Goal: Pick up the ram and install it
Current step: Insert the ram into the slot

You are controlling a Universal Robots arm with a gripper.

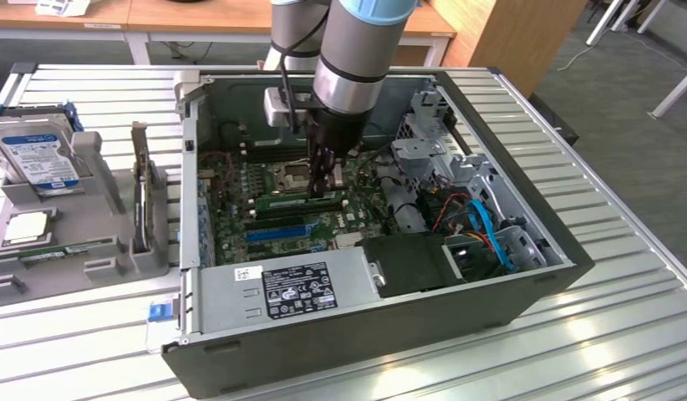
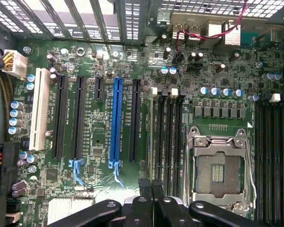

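Observation:
The ram [image 1: 287,200] is a thin green stick lying along the black memory slots [image 2: 166,137] of the motherboard inside the open computer case. My gripper [image 1: 324,190] reaches straight down into the case. Its fingers are shut on the ram's upper edge near the stick's right end in the exterior view. In the wrist view the black fingertips [image 2: 152,185] are pressed together at the end of the slot closest to the blue expansion slot [image 2: 116,123]. There the ram is edge-on and hard to tell from the slot. Whether it sits fully in the slot I cannot tell.
The empty CPU socket [image 2: 217,165] lies beside the slots. A power supply [image 1: 287,288], drive cages [image 1: 433,159] and blue cables [image 1: 489,230] crowd the case. On the exterior view's left, a grey fixture [image 1: 53,267] holds a hard drive [image 1: 33,159] and other parts.

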